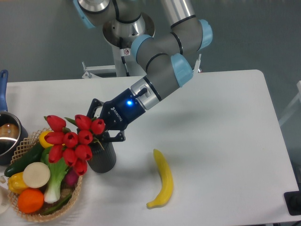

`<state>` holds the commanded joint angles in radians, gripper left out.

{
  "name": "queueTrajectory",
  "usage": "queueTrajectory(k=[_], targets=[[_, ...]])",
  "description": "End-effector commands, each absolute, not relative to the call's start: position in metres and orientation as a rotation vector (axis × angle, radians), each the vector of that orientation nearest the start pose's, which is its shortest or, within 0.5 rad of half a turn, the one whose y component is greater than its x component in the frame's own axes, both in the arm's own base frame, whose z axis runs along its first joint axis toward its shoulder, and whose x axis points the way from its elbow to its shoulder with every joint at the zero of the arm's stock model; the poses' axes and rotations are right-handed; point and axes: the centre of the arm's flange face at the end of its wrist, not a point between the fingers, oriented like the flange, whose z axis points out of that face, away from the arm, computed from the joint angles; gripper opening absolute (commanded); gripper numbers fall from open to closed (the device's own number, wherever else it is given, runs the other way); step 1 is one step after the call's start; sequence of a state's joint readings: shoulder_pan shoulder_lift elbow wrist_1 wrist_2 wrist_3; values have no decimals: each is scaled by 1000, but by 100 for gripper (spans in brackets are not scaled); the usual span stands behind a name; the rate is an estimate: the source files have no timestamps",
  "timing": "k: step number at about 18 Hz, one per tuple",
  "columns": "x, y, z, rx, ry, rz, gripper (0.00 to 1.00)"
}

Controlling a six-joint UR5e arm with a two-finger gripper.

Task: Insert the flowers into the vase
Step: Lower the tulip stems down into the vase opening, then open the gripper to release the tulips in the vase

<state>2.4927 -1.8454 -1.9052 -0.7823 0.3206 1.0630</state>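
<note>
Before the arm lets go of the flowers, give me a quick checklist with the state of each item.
1. Flowers held by the gripper: ok, the fingers are closed around the stems just behind the buds.
2. Stems inside the vase: cannot tell, the buds and fingers hide the mouth.
3. Vase upright: ok, it stands on the table.
4. Bunch straight: not ok, the buds lean left over the basket of vegetables.
5. Banana clear of the vase: ok, it lies apart to the right.
</note>
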Motion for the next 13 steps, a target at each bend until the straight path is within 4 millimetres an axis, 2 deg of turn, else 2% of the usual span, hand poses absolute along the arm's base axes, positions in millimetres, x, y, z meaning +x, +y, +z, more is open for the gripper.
queueTrajectory(k=[1,2,4,5,6,11,13], targets=[[-292,508,334,-1918,258,-620,24],[-291,506,332,-1919,252,-624,33],[-286,502,331,-1921,247,-629,63],[-283,498,333,-1925,241,-629,86],[-281,495,334,-1940,242,-617,100],[-282,481,328,-2028,224,-561,100],[-284,467,328,-2050,202,-535,100]])
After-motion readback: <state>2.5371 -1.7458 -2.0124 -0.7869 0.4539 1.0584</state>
